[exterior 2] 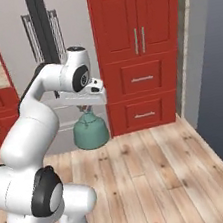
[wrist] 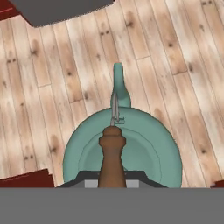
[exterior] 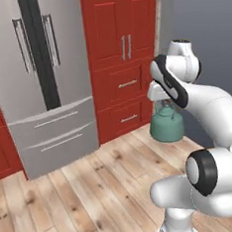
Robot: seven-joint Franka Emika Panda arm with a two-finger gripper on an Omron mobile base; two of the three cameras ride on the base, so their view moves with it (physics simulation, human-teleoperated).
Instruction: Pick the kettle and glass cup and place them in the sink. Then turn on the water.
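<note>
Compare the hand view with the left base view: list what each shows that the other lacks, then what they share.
Hand view alone: the kettle from straight above, with its spout pointing away, and its brown handle running down to the gripper, which is shut on it.

Left base view alone: the steel refrigerator, the red cabinets with drawers, and the robot's white arm.

Both: the teal kettle hanging in the air over the plank floor, well clear of it.
</note>
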